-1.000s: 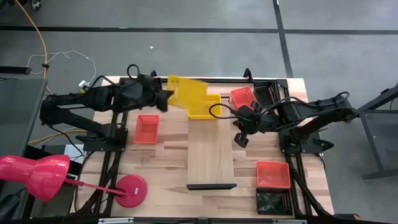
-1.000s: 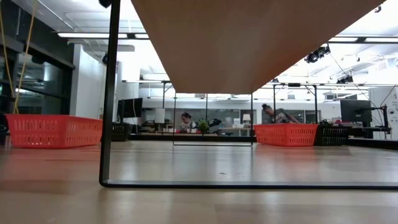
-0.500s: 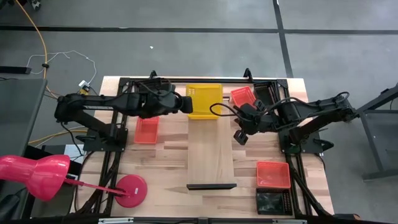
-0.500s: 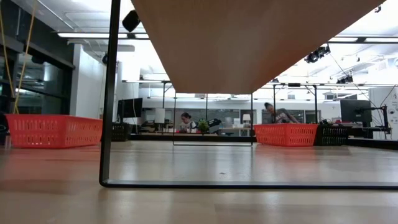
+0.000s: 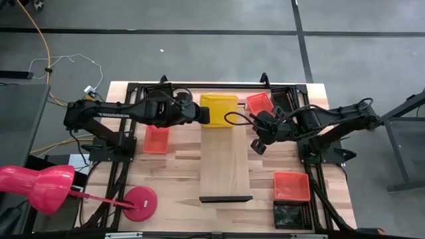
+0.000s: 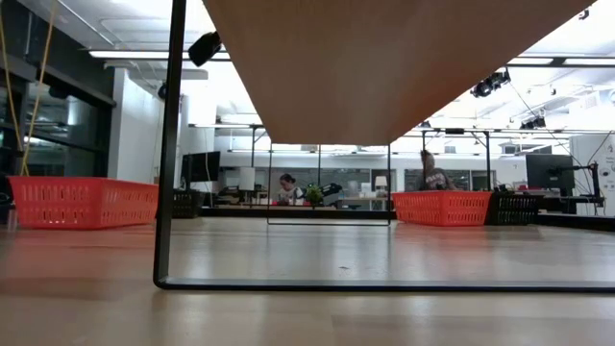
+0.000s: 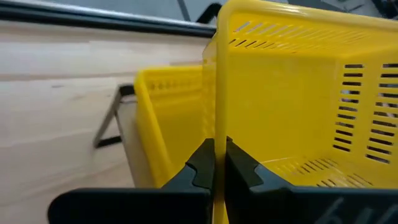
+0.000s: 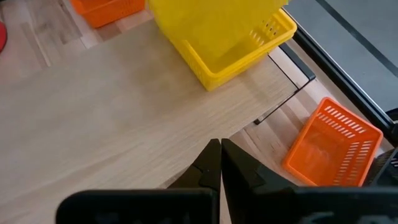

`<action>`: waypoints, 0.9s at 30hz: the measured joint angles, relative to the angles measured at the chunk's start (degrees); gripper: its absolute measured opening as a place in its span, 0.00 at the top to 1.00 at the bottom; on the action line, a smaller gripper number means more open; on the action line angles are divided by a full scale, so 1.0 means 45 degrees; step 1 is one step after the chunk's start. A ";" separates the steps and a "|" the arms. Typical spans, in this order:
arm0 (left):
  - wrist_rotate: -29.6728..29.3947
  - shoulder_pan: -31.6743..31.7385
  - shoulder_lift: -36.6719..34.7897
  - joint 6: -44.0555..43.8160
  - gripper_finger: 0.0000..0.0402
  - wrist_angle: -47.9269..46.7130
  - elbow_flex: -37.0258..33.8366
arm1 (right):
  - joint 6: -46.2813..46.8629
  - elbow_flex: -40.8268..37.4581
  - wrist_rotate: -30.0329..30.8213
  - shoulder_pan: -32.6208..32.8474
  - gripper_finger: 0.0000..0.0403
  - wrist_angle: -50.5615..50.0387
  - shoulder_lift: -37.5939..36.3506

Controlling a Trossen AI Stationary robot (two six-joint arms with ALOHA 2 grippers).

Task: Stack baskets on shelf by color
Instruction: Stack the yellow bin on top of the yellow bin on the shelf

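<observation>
My left gripper (image 5: 201, 113) reaches from the table's left to the shelf's far end, shut on a yellow basket (image 5: 220, 108). This basket hangs over a second yellow basket (image 7: 160, 118) that stands on the far end of the shelf (image 5: 226, 162). Whether the two touch, I cannot tell. The right wrist view shows both, the held one (image 8: 205, 18) above the lower one (image 8: 245, 53). My right gripper (image 5: 256, 146) hovers shut at the shelf's right edge and touches nothing. My left gripper pinches the yellow basket's left side wall at its rim (image 7: 216, 134), one finger inside the basket and one outside. The fingers slant down from the table's left. The basket is held out over the lower yellow basket, tilted.
Red-orange baskets lie left of the shelf (image 5: 157, 139), at the far right (image 5: 259, 103) and at the near right (image 5: 292, 186). Black baskets sit at the near right corner (image 5: 290, 216) and far right (image 5: 282, 99). A pink lamp (image 5: 136, 202) stands near left. The shelf's middle is bare.
My left gripper has carried the yellow basket toward the table's right, to the shelf's far end. The basket was tilted and off to the left; now it is held still tilted over the other yellow basket. My right gripper has kept almost still.
</observation>
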 joint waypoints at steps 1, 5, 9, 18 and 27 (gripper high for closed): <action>-0.0005 0.0041 -0.0009 0.0004 1.00 -0.0020 0.0000 | 0.0000 0.0000 -0.0002 0.0000 1.00 0.0000 0.0000; -0.0016 0.0165 -0.0011 -0.0013 1.00 -0.0529 0.0000 | -0.0005 0.0000 0.0128 0.0000 1.00 0.0000 0.0000; 0.0027 0.0176 -0.0011 -0.0098 0.99 -0.0652 0.0000 | -0.0005 0.0000 0.0294 -0.0005 1.00 -0.0002 0.0000; 0.0518 0.0176 -0.0011 0.0269 0.89 -0.0612 0.0000 | -0.0005 0.0000 0.0537 -0.0010 1.00 0.0000 0.0000; 0.0558 0.0351 -0.0065 0.0373 0.72 -0.0570 0.0000 | 0.0000 0.0000 0.0515 -0.0010 1.00 0.0005 0.0000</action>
